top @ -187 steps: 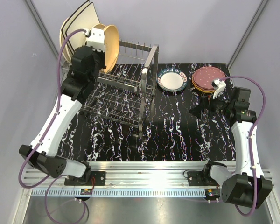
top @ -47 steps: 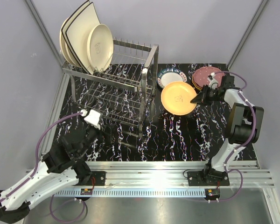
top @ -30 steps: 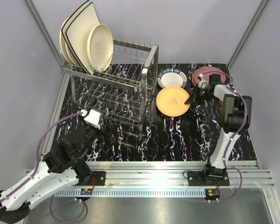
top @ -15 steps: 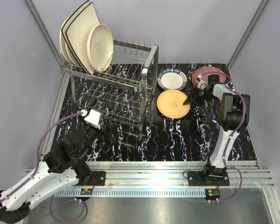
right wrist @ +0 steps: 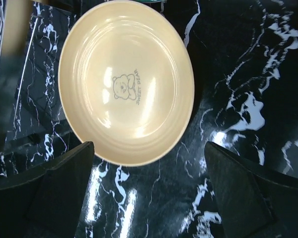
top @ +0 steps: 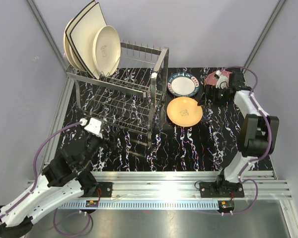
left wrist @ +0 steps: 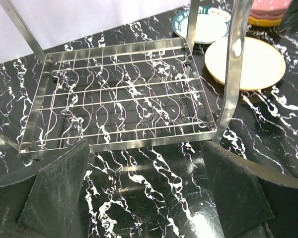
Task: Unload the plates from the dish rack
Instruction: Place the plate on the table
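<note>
- My right claw (right wrist: 149, 148) hangs wide open and holds nothing; both dark fingers (right wrist: 64, 186) frame the near rim of the orange plate (right wrist: 126, 79) from above.
- That orange plate (top: 185, 111) lies flat on the black marbled desk (top: 198, 144), just right of the dish rack (top: 124, 99) (there is a small bear printed in its middle, with "SWEET BEAR" beside it).
- Just beyond it sits the white plate (top: 184, 85) with the dark patterned rim, also flat on the desk and close to the rack's end post.
- At the far right corner is a maroon plate (left wrist: 271, 6) on top of a yellowish one; from overhead my right arm covers most of that stack.
- My left claw (left wrist: 144, 148) is also spread open and empty, well above the desk at the near side of the rack, looking in at its bare lower tier.
- On the rack's upper tier, at its far left end, the square cream plates (top: 82, 37) with dark edges stand on edge, with a round cream plate (top: 107, 49) leaning in front of them.
</note>
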Available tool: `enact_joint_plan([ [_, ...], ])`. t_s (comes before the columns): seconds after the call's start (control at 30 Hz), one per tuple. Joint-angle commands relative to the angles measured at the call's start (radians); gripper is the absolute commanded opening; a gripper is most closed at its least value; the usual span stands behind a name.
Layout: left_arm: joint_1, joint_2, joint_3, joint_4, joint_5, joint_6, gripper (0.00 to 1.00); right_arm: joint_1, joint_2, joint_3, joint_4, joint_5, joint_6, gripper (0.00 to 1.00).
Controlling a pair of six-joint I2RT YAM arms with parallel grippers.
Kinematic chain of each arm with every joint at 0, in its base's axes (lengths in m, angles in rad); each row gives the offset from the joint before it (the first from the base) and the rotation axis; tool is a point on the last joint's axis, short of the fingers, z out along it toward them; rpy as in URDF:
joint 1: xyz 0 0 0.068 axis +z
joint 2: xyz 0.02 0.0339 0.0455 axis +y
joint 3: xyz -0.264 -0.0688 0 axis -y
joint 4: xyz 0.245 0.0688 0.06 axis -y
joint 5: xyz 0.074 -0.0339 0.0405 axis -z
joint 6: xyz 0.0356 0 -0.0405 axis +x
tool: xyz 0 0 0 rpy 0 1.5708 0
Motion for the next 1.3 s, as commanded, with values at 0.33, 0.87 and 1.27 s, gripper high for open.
enact_joint_plan([
  [0.33, 0.008, 0.055, 0.144, 0.022, -0.05, -0.107, 0.99, 0.005, -0.628, -0.242, 0.07, 0.01, -0.137, 1.0],
  [0.87, 0.008, 0.456, 0.803, -0.361, -0.149, -0.255, 0.99, 0.005, -0.813, -0.372, -0.002, -0.228, -0.278, 1.0],
  [1.27, 0.152, 0.803, 1.27, -0.389, -0.115, -0.135, 0.99, 0.005, -0.872, -0.399, 0.024, -0.211, -0.273, 1.0],
])
